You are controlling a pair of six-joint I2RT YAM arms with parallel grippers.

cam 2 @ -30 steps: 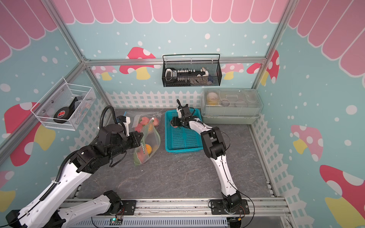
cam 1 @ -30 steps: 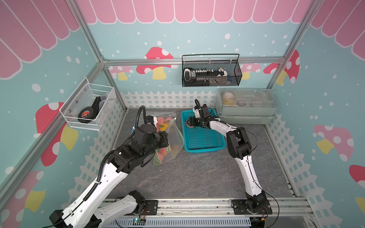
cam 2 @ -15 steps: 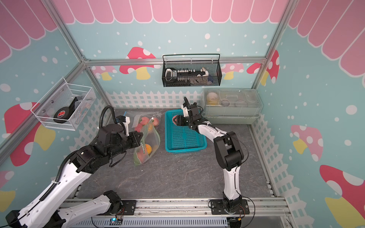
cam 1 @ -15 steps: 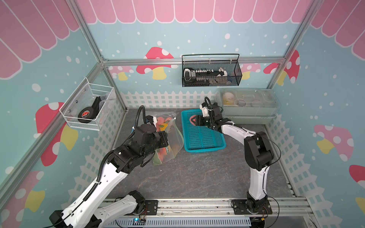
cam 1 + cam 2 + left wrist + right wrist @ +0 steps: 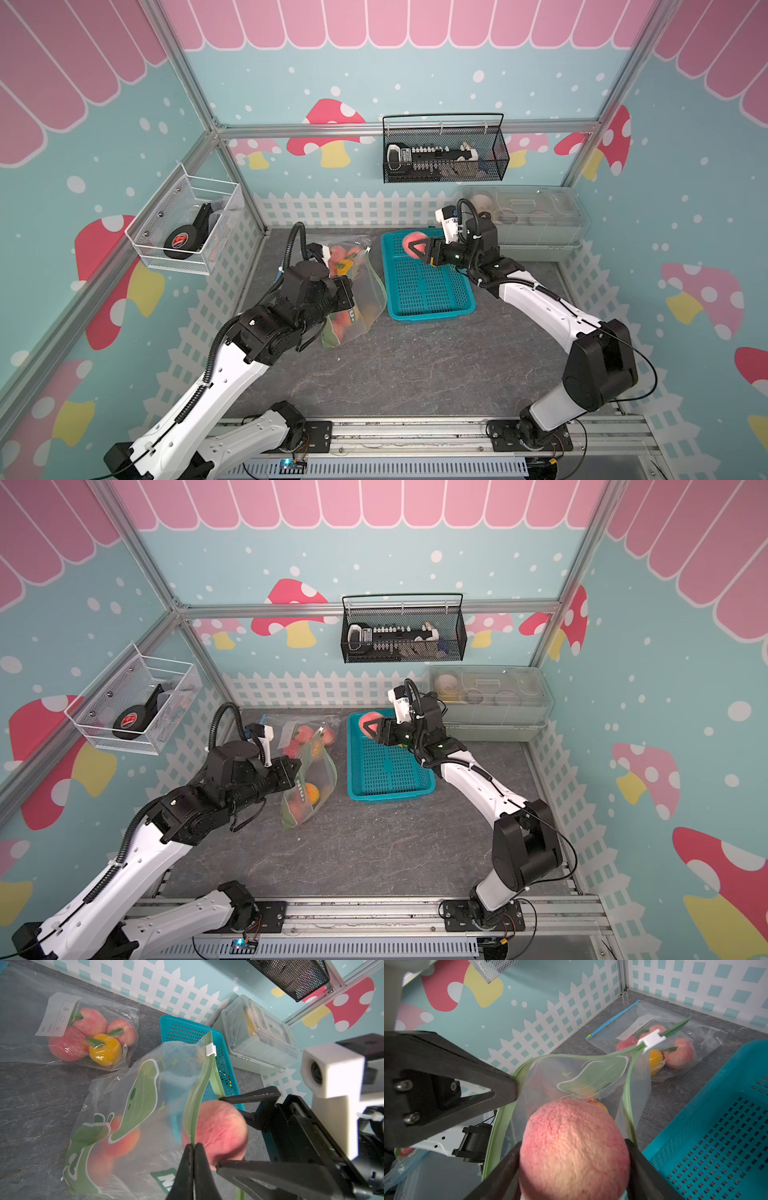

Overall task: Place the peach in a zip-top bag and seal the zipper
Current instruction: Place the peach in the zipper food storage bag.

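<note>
Table (image 5: 415, 374): grey, stone-patterned, carrying the teal basket (image 5: 430, 309).
Walls (image 5: 415, 83): teal, mushroom prints, white picket fence (image 5: 332, 208) behind the basket.
Peach (image 5: 409, 240): over the basket's fence-side end, gripped by the right hand (image 5: 417, 250).
Zip-top bag (image 5: 365, 297): just beside the basket, mouth open, its green rim pinched in the closed left hand (image 5: 193, 1148).

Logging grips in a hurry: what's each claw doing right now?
Left claw: closed on the bag rim.
Right claw: holding the peach.
</note>
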